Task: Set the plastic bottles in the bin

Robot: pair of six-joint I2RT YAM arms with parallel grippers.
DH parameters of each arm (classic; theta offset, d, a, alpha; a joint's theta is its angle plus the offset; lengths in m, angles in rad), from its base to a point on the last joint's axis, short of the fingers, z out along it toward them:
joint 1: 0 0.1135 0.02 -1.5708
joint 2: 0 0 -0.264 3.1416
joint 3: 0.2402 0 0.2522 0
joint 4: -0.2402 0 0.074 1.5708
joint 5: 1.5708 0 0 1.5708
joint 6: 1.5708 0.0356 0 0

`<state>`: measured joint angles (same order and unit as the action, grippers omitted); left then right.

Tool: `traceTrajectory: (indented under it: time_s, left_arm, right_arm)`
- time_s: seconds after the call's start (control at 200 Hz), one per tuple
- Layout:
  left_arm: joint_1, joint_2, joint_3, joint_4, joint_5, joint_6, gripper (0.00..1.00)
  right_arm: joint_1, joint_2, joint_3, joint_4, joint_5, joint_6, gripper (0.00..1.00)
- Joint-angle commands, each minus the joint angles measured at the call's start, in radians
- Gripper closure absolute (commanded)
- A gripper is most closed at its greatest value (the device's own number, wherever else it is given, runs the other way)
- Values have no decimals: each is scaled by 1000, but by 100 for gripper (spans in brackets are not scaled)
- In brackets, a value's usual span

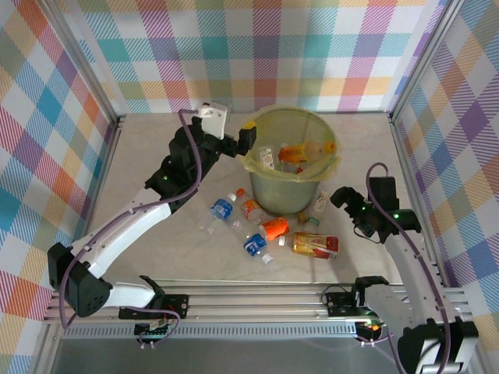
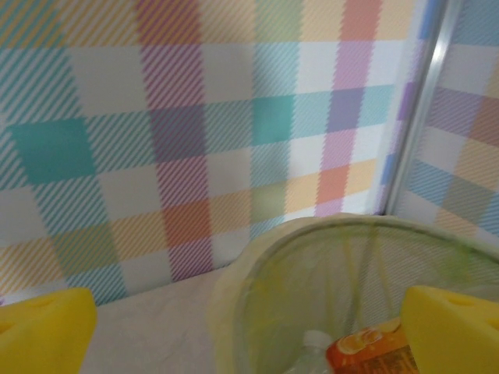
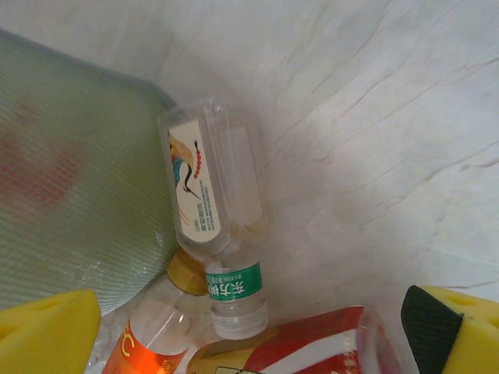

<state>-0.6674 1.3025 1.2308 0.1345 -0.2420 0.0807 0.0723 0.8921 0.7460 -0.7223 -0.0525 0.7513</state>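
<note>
Top external view: the bin (image 1: 290, 195), a pale-green bucket with a yellowish liner folded over its rim, stands on the marble-patterned table (image 1: 156, 148). Several plastic bottles already lie inside it, among them an orange-labelled bottle (image 1: 300, 153). The left gripper (image 1: 248, 139) hangs at the bin's left rim, jaws apart and holding nothing. More bottles lie on the table in front of the bin: a blue-labelled bottle (image 1: 222, 209) off the near left of its base, a crushed orange bottle (image 1: 274, 227) just before it, and a flat red-labelled bottle (image 1: 314, 245) a little nearer the arms. The right gripper (image 1: 347, 206) sits low beside the bin's right side, jaws open and empty.

Left wrist view: the yellow fingertips (image 2: 43, 331) stand wide apart over the bin's lined rim. Down inside, the orange-labelled bottle lies next to a clear bottle.

Right wrist view: between the spread yellow pads (image 3: 47, 331), a clear white-labelled bottle (image 3: 210, 187) rests against the bin's wall. A green band circles its lower end, and a yellow-capped bottle (image 3: 156, 327) lies against the bin beside it, with the red-labelled bottle just below.
</note>
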Motion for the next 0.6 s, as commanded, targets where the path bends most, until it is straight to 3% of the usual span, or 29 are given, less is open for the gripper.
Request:
traceTrajectory:
  time_s: [0.0,0.295,0.595]
  left_arm:
    - [-11,-59,-65,43,-141,-82,0]
    - [4,-85,-179,6,-423,-273,0]
    - [114,-82,-210,-176,-451,-562,0]
  right_arm:
    - [-5,28,-41,172,-124,-17,0]
    - [-5,127,-83,249,-92,-67,0]
    - [11,226,-96,321,-96,-79,0]
